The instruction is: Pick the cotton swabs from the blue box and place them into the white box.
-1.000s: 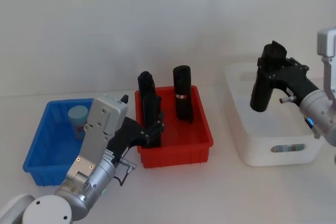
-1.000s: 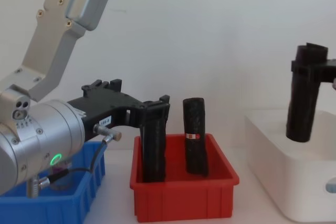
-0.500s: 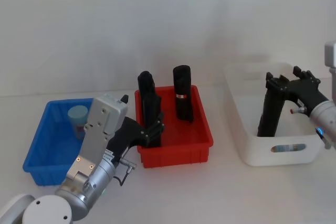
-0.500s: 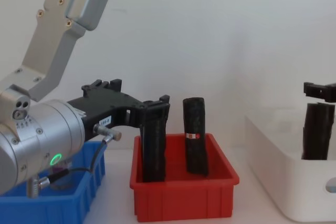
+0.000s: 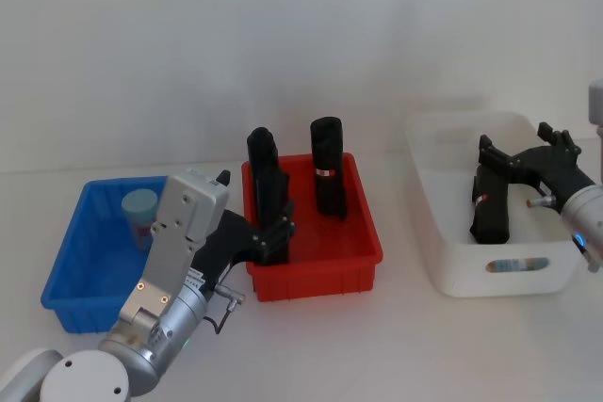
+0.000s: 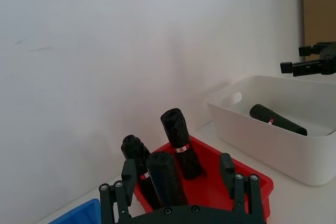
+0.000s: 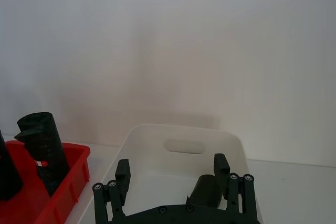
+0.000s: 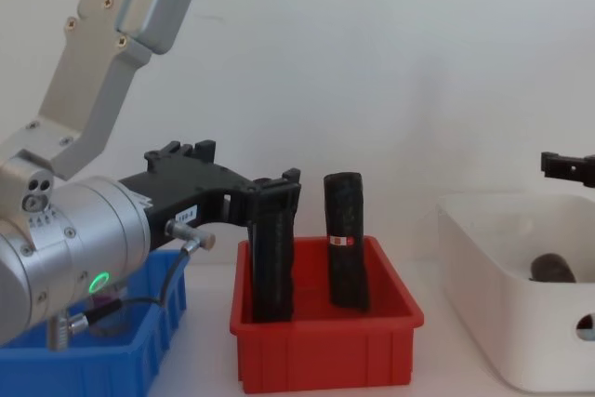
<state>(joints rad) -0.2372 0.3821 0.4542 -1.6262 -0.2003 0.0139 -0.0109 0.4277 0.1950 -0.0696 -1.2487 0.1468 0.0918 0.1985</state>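
Note:
One jar of cotton swabs (image 5: pixel 139 212) with a pale blue lid stands in the far part of the blue box (image 5: pixel 71 300). My left gripper (image 5: pixel 273 235) is open at the front left of the red bin, away from the jar. Its fingers straddle a black block (image 6: pixel 163 178) without closing. Over the white box (image 5: pixel 443 265), my right gripper (image 5: pixel 524 152) hangs open. Its spread fingers (image 7: pixel 122 174) hold nothing. A black block (image 5: pixel 490 218) lies on its side in the white box (image 7: pixel 137 136), below that gripper.
The red bin (image 5: pixel 325 270) stands between the two boxes and holds three upright black blocks (image 5: pixel 266 185) (image 5: pixel 329 176). My left arm's silver housing (image 8: pixel 65 230) looms over the blue box (image 8: pixel 88 364). Bare table lies in front of the bins.
My right gripper lowered the black block into the white box and let it go. The block now lies on its side. My left arm has not moved.

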